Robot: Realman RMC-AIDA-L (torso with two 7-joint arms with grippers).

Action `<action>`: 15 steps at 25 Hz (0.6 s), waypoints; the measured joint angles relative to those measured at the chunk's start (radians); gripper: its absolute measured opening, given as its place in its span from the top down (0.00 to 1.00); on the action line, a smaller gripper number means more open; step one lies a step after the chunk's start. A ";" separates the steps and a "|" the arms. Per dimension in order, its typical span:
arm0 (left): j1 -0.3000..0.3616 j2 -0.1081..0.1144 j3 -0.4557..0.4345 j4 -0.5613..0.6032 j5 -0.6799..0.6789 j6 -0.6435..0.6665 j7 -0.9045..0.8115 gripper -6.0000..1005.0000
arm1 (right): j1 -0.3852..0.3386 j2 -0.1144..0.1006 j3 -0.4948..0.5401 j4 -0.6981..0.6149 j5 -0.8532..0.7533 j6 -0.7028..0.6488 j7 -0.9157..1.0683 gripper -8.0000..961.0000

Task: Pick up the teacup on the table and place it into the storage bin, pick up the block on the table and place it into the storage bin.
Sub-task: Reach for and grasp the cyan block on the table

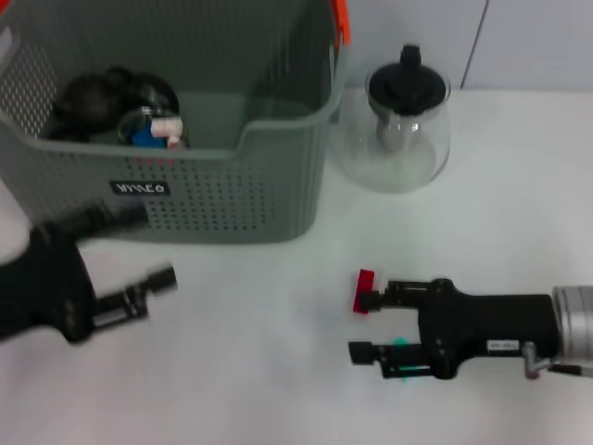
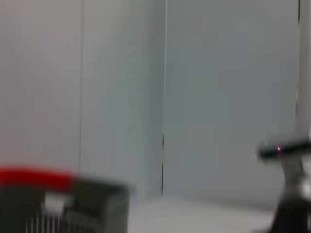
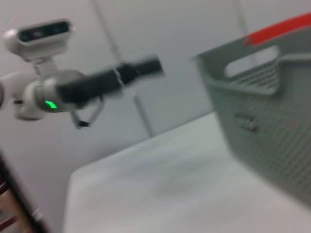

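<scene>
My right pincer (image 1: 363,327), open and empty, has the red block (image 1: 365,290) at its upper fingertip; the storage bin (image 1: 232,199) lies forward-left. Left pincer (image 1: 139,250) open.

I can make out only two pieces of print, and neither is readable. A small black label (image 1: 141,188) with white lettering sits on the near wall of the bin (image 1: 232,199); the letters are too blurred to spell out. My right gripper (image 1: 363,327) carries a small white tag (image 1: 503,345) on its black body, its print too small to tell
</scene>
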 joint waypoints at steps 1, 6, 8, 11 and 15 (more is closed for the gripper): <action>0.008 -0.006 0.001 -0.002 0.019 -0.009 0.017 0.25 | 0.002 -0.006 0.000 -0.025 -0.040 -0.019 0.036 0.31; 0.037 -0.021 -0.018 -0.086 0.095 -0.077 0.116 0.25 | 0.016 -0.013 -0.022 -0.259 -0.290 -0.074 0.349 0.32; 0.033 -0.019 -0.025 -0.112 0.103 -0.090 0.121 0.25 | 0.034 -0.006 -0.031 -0.354 -0.385 -0.085 0.482 0.32; 0.025 -0.019 -0.026 -0.134 0.113 -0.105 0.123 0.25 | 0.087 0.006 -0.047 -0.461 -0.505 -0.102 0.690 0.33; 0.016 -0.019 -0.023 -0.160 0.122 -0.120 0.128 0.25 | 0.212 0.018 -0.083 -0.490 -0.666 -0.129 0.905 0.33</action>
